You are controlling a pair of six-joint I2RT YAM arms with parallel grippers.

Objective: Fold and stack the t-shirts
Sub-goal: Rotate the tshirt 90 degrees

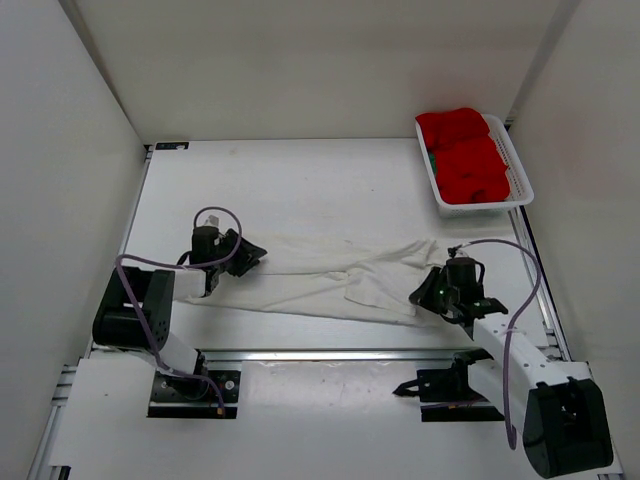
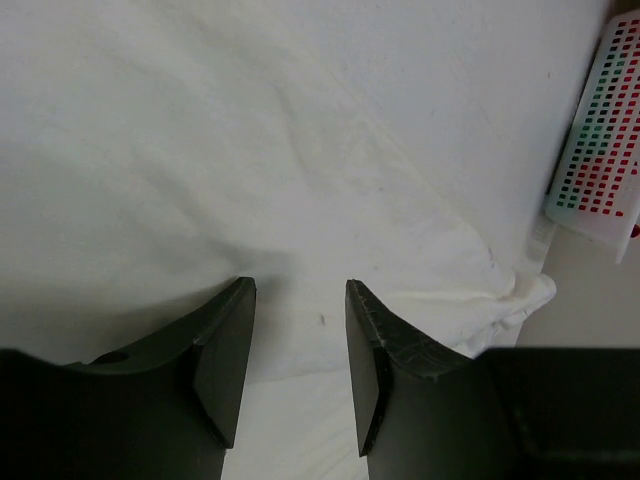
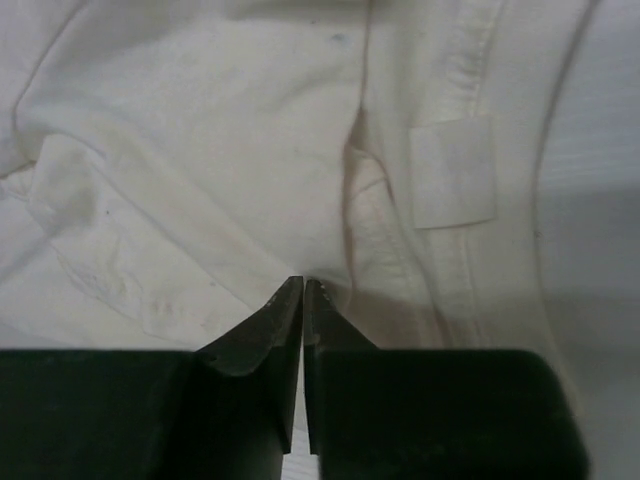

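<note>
The cream-white t-shirt (image 1: 330,270) lies spread and wrinkled across the middle of the table. My left gripper (image 1: 245,256) is open over the shirt's left end, its jaws apart with cloth below them (image 2: 300,285). My right gripper (image 1: 422,295) is at the shirt's right end, jaws closed with the tips over a fold of cloth near the collar and label (image 3: 303,282). The bright red t-shirt (image 1: 465,155) is bunched in the basket. Only a sliver of the green t-shirt (image 1: 429,160) shows at the basket's left side.
The white plastic mesh basket (image 1: 522,175) stands at the back right, against the right wall. It also shows in the left wrist view (image 2: 605,130). White walls enclose the table on the left, back and right. The arm bases sit at the near edge.
</note>
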